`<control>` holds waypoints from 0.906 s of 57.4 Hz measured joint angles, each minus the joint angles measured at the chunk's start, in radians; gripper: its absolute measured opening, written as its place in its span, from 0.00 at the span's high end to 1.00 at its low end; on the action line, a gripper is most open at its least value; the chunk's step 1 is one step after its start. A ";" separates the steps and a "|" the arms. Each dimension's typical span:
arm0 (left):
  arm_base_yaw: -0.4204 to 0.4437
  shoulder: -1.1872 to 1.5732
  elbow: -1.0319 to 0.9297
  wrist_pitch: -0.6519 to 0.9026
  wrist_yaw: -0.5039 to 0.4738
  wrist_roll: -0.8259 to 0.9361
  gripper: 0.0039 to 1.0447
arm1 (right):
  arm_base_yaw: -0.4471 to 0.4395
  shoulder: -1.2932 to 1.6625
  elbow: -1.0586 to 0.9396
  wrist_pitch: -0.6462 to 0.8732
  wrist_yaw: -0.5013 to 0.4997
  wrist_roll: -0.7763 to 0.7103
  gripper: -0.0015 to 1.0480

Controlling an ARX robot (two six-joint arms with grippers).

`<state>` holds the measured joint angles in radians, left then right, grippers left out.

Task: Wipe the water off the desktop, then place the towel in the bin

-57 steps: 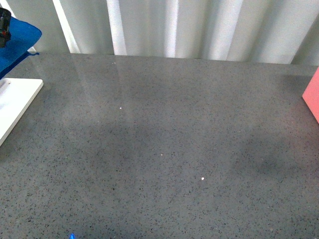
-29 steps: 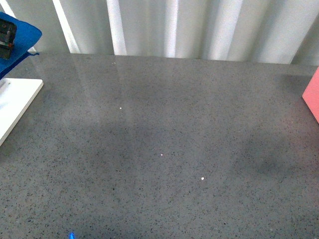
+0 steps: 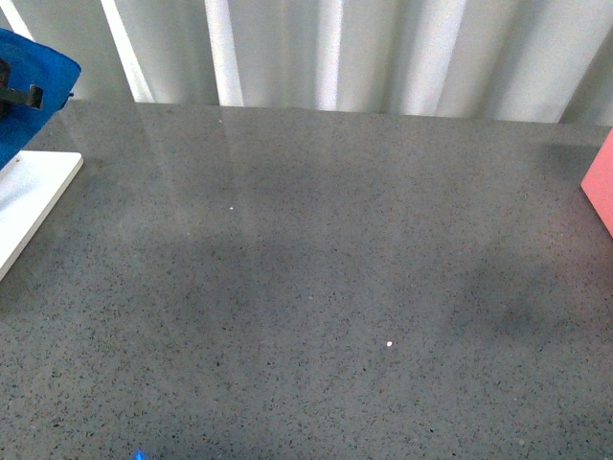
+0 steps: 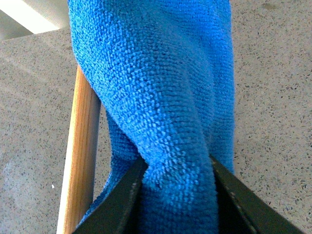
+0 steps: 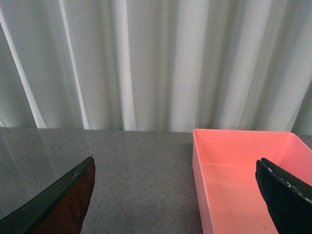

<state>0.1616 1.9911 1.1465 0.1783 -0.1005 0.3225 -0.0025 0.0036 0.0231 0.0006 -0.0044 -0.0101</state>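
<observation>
Nearest us, the desktop (image 3: 316,402) is bare apart from a small blue tip at the edge toward 7 o'clock and one bright speck (image 3: 389,343) toward 5 o'clock, perhaps a droplet; we cannot tell. To wipe well, we judge the towel (image 3: 34,72) should come down flat, press lightly and sweep in one pass across that patch, trailing no loose corner over the white board (image 3: 34,196) at 9 o'clock. The left gripper (image 4: 178,168) is clamped on a bunched fold of the towel, which hangs beside a wooden strip (image 4: 80,156) and sits up at 10 o'clock, far-left. The right gripper (image 5: 173,200) waits with its jaws wide apart and empty, facing the pink bin (image 5: 243,175) at 3 o'clock, with the pale curtain (image 3: 383,48) behind.
</observation>
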 joint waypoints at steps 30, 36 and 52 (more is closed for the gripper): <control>-0.027 -0.137 -0.016 -0.038 0.116 -0.062 0.96 | 0.000 0.000 0.000 0.000 0.000 0.000 0.07; -0.037 -0.169 -0.016 -0.042 0.128 -0.065 0.96 | 0.000 0.000 0.000 0.000 0.000 0.000 0.07; -0.126 -0.311 -0.099 -0.002 0.312 -0.193 0.96 | 0.000 0.000 0.000 0.000 0.000 0.000 0.07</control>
<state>0.0360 1.6806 1.0477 0.1761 0.2119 0.1291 -0.0025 0.0036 0.0231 0.0006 -0.0044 -0.0101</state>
